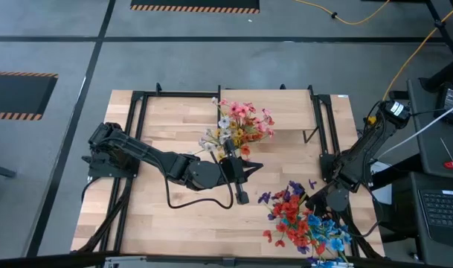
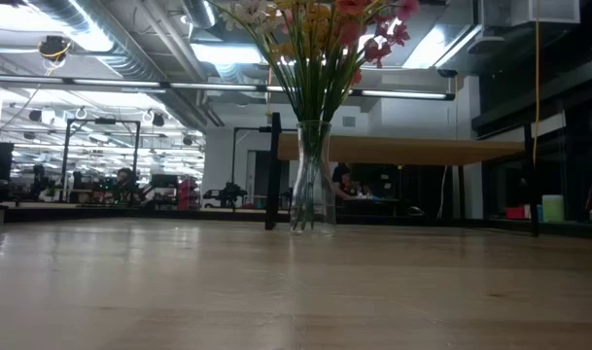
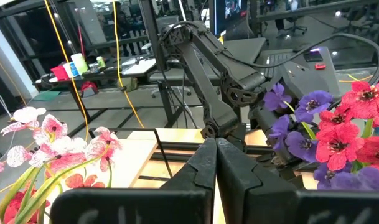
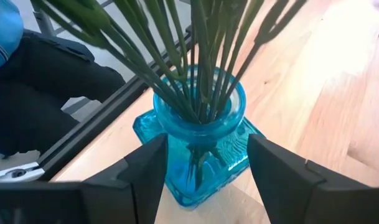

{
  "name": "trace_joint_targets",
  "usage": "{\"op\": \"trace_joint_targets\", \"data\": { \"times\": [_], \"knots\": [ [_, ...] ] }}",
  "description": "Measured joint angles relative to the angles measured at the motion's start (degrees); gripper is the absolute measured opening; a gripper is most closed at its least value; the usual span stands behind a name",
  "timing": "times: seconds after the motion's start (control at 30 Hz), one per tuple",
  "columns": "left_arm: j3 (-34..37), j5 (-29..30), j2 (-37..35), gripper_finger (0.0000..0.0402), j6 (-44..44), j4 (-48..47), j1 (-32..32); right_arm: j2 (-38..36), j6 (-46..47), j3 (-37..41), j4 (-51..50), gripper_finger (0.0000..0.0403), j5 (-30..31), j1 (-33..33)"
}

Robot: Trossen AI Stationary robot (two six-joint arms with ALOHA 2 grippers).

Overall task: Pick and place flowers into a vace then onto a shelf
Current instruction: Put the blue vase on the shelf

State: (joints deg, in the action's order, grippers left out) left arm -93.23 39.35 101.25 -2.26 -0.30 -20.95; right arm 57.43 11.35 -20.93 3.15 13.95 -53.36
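Two vases already hold flowers: a clear vase (image 2: pixel 312 175) mid-counter and a blue vase (image 4: pixel 198 146) at the near right corner. Our right claw (image 4: pixel 205 171) straddles the blue one, part open, gripping nothing. We judge closing on it, then lifting to the shelf (image 1: pixel 293 109), comes next. The left claw (image 3: pixel 215 163) hangs closed, empty.

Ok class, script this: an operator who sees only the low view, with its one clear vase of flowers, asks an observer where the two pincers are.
Observer: The left pincer is shut, close to the clear vase at mid-table.
Operator: And the right one?
Observer: The right pincer is open, with a finger on each side of a blue vase.
Operator: Is that vase empty?
Observer: No, green stems fill its neck, and red, purple and blue blooms spread above it.
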Motion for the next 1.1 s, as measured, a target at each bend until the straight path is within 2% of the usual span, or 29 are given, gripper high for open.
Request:
{"op": "trace_joint_targets", "data": {
  "times": [0.27,0.4,0.53,0.87,1.1],
  "knots": [
    [0.00,0.01,0.00,0.0006,0.02,0.00,0.00,0.00,0.10,0.00,-0.23,0.0186,0.01,0.00],
    [0.00,0.00,0.00,0.0005,0.01,0.00,0.00,0.00,0.12,0.00,0.01,0.0184,0.01,0.00],
    [0.00,0.01,0.00,0.0002,0.01,0.00,0.00,0.00,0.16,0.00,0.05,0.0203,0.05,0.00],
    [0.00,0.02,0.00,0.0007,0.02,0.00,0.00,0.00,-0.26,0.00,0.35,0.0287,0.08,0.00],
    [0.00,0.02,0.00,0.0007,0.02,0.00,0.00,0.00,-1.21,0.00,0.36,0.0303,0.05,0.00]
  ]
}}
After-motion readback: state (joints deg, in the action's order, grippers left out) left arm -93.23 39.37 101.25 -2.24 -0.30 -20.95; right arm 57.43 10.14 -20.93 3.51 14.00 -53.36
